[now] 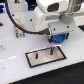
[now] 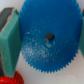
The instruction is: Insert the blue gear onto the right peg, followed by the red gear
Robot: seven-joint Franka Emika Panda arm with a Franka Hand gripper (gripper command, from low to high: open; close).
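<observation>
White table (image 1: 10, 55), plate (image 1: 46, 56) with 2 pegs, tool (image 1: 58, 39) gripping blue gear (image 2: 47, 37)

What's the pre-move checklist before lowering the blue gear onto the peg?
1. Blue gear held in the gripper: ok, jaws shut on it with a pad against its rim.
2. Gear's centre hole unobstructed: ok, in the wrist view.
3. Right peg upright on the plate: ok.
4. Hole lined up over the peg: cannot tell.
5. Red gear clear of the plate: ok.
</observation>
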